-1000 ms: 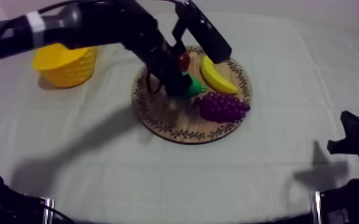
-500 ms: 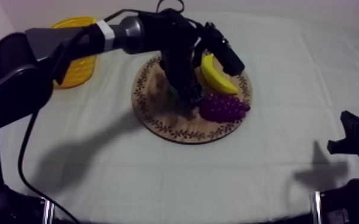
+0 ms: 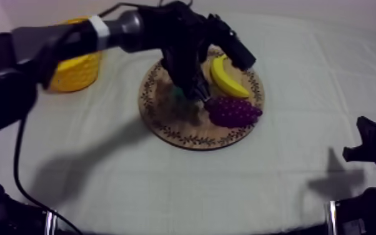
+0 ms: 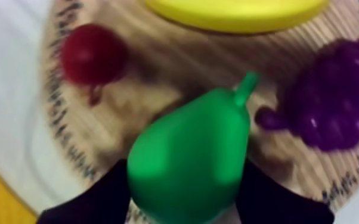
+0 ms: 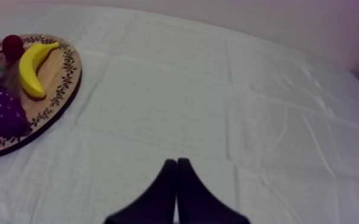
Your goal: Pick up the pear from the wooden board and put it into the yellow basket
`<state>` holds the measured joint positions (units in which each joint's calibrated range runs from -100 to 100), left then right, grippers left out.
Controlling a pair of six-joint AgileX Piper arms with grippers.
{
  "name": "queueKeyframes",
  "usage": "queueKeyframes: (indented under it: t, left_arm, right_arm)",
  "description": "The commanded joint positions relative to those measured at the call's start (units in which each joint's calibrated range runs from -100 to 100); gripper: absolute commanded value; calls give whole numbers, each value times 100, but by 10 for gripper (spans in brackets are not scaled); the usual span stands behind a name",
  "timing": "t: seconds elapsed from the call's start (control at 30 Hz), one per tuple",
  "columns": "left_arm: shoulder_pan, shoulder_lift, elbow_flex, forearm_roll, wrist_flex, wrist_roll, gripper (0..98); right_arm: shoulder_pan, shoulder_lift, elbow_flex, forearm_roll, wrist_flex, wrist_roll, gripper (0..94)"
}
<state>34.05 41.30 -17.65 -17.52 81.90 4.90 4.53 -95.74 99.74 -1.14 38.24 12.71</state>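
The green pear [image 4: 188, 155] sits between my left gripper's [image 4: 185, 179] two black fingers [image 4: 98, 199], which are shut on its fat end, stem pointing toward the grapes [image 4: 337, 95]. From above, my left gripper [image 3: 187, 94] is over the middle of the round wooden board [image 3: 165, 122] and covers nearly all of the pear [image 3: 179, 94]. I cannot tell whether the pear touches the board. The yellow basket [image 3: 72, 69] stands at the far left, apart from the board. My right gripper [image 5: 176, 179] rests shut above bare cloth at the right side of the table [image 3: 371, 150].
On the board lie a banana [image 3: 228, 78], a bunch of grapes [image 3: 231, 111] and a small red fruit [image 4: 92, 53] close round the pear. My left arm spans the table from the far left across the basket's side. Bare cloth lies in front of the board.
My left arm has come down a little over the board and its gripper now covers the pear, which sits slightly further left than a second ago. The right arm has not moved.
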Motion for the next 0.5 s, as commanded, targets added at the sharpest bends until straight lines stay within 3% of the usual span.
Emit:
queueKeyframes:
  t: [0.0,0.23,0.47]
  left_arm:
    - [-63,-780,286,-205,228,83,493]
    - [-537,-2321,479,-637,784,34,499]
    - [-1336,-3284,706,-832,686,-151,505]
  right_arm:
    - [-1,-2,4,0,-1,0,3]
    - [-1,-2,4,0,-1,-1,3]
    - [-1,-2,4,0,-1,1,3]
